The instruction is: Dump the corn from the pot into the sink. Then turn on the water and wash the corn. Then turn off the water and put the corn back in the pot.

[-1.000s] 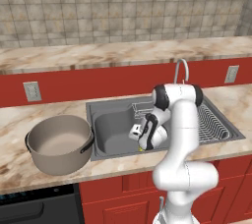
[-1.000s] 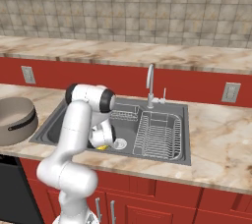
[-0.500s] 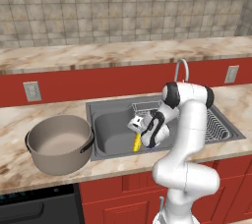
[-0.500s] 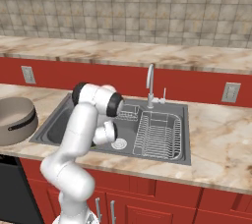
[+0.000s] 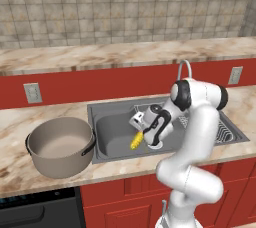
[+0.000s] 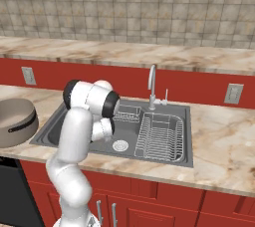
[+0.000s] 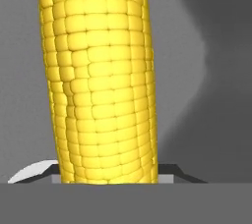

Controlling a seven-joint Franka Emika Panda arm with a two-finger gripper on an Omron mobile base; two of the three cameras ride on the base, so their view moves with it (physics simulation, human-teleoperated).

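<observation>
You have a beige stone-tile wall point(image 5: 125, 7) at the back, above a red backsplash band point(image 5: 100, 84) and a raised marbled ledge point(image 5: 125, 54). Below runs the tan marbled stone countertop point(image 5: 15, 122) over red cabinet fronts point(image 5: 115, 202). Set into it is the dark grey rectangular double-basin sink point(image 5: 107, 132), with a curved silver faucet point(image 6: 152, 84), a wire dish rack point(image 6: 162, 136) in its right basin and a round silver drain point(image 6: 120, 145). Left of the sink on the counter stands the large round taupe-grey pot point(image 5: 60, 147), upright, its beige inside bare. Over the left basin you see the two-finger gripper point(image 5: 141, 134) clamped on the small yellow corn cob point(image 5: 136, 140), which hangs above the basin floor, clear of the pot.
</observation>
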